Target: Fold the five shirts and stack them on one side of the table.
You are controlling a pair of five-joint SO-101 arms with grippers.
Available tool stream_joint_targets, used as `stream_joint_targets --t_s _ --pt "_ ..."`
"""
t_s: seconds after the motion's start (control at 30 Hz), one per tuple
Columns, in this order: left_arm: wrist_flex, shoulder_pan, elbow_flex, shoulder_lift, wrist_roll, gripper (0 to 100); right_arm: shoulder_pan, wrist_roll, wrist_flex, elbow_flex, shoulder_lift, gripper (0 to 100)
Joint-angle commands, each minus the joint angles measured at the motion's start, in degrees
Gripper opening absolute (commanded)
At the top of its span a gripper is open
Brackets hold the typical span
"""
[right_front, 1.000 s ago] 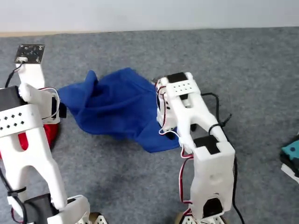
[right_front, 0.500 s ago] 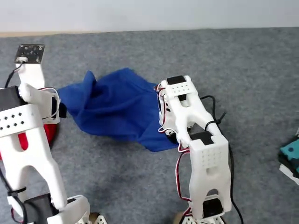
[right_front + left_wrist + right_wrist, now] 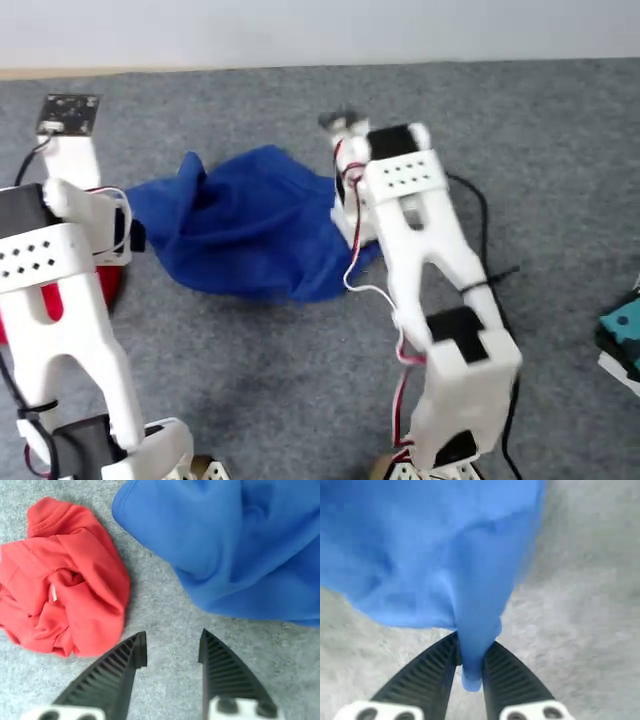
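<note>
High view, crumpled blue shirt lain on the grey tabletop between the arms, a fold of it clamped by the right gripper, left gripper held open above the tabletop, red shirt heaped just beside it, teal item seen at the right edge.

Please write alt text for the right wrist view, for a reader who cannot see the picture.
The right pincer grips a bunched fold of a blue shirt between its black fingers. The rest of the shirt spreads out beyond the pincer, over a grey table cover.
</note>
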Motion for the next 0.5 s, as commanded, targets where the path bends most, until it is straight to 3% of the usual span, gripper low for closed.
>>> stream_joint_targets --t_s 0.0,0.23,0.47 --pt "0.35 4.04 -0.04 -2.11 -0.53 18 -0.31 0.62 -2.68 -8.62 -10.51 1.0" --pt "0.97 15.74 1.71 -2.11 -0.62 18 -0.04 0.70 -11.12 -19.52 -17.45 1.0" --pt "0.97 24.53 3.03 -2.11 -0.62 18 2.07 0.70 -12.44 -26.20 -19.82 1.0"
